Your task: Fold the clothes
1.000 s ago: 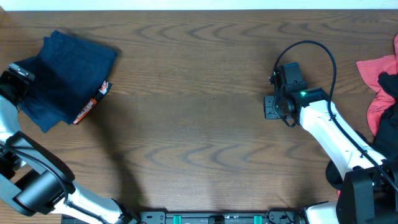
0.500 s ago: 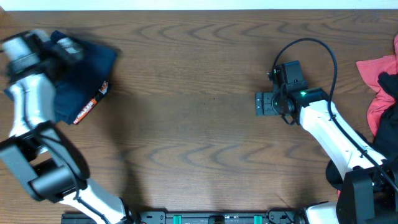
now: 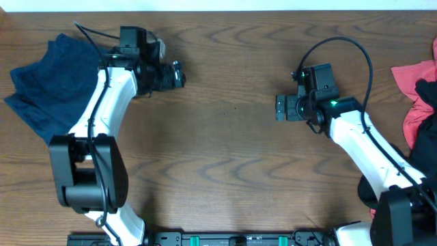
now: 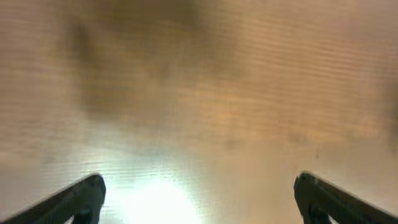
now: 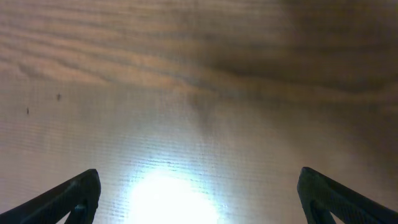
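Observation:
The clothes [image 3: 48,82] are a folded stack of dark navy cloth lying at the table's far left in the overhead view. My left arm crosses their right edge. My left gripper [image 3: 177,74] hangs to the right of them over bare wood, apart from the cloth. In the left wrist view the left gripper [image 4: 199,196] is open, and only wood grain shows between its fingers [image 4: 84,196]. My right gripper [image 3: 280,108] hovers right of the table's middle. The right wrist view shows the right gripper [image 5: 199,193] open too, with nothing between its fingertips [image 5: 323,193].
A red garment [image 3: 415,92] with something dark beside it lies bunched at the right edge. The brown wooden table [image 3: 218,171] spans the whole view. Both arm bases stand along the near edge.
My left arm has swung right, off the navy stack and out over bare wood. My right gripper has opened wide and shifted slightly left.

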{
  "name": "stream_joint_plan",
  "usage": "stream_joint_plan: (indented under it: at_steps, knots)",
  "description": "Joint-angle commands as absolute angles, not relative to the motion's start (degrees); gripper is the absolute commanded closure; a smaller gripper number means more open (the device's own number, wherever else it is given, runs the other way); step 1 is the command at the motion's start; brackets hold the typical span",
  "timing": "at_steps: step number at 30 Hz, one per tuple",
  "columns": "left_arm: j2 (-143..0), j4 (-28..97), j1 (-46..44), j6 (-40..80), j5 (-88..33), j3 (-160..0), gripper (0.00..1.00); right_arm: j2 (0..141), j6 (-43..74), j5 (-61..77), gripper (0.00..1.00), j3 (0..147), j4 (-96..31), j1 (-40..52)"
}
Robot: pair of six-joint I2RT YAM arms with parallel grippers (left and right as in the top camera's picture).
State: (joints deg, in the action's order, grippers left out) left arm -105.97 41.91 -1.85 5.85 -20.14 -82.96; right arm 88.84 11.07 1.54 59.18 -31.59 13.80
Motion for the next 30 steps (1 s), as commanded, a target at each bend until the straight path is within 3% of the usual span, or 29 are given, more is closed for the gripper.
stream_joint_plan:
  at_steps: [1,6,10,12,14,15,21,30]
  knots:
    - [-99.4,46.0,-0.9,3.9,-17.2,-82.8,0.02,83.0,11.2,1.3,0.01,59.9,-33.5,11.9]
    - [-87.6,45.3,-2.0,1.7,-15.4,-75.1,0.02,75.3,16.2,-2.1,0.03,59.7,-37.3,12.1]
    - [-73.1,38.7,-4.5,1.7,-10.3,-62.3,0.02,66.1,17.3,-8.3,0.16,56.9,-37.7,14.3]
    - [-65.7,34.4,-5.6,2.5,-10.4,-55.7,0.02,59.7,17.8,-14.0,0.16,53.9,-36.3,17.3]
    - [-58.2,30.5,-6.6,3.3,-10.4,-49.2,0.02,53.2,19.9,-19.9,0.13,50.2,-34.6,20.5]
    - [-55.3,29.0,-6.9,3.3,-10.4,-46.7,0.02,50.4,19.9,-21.6,0.01,48.6,-34.0,21.7]
    - [-44.4,26.5,-7.1,3.2,-10.4,-39.7,0.02,38.1,19.9,-22.2,0.01,43.2,-35.2,23.6]
    - [-43.5,28.7,-7.1,3.2,-10.4,-39.7,0.02,35.4,19.9,-22.1,0.01,43.0,-42.7,23.6]
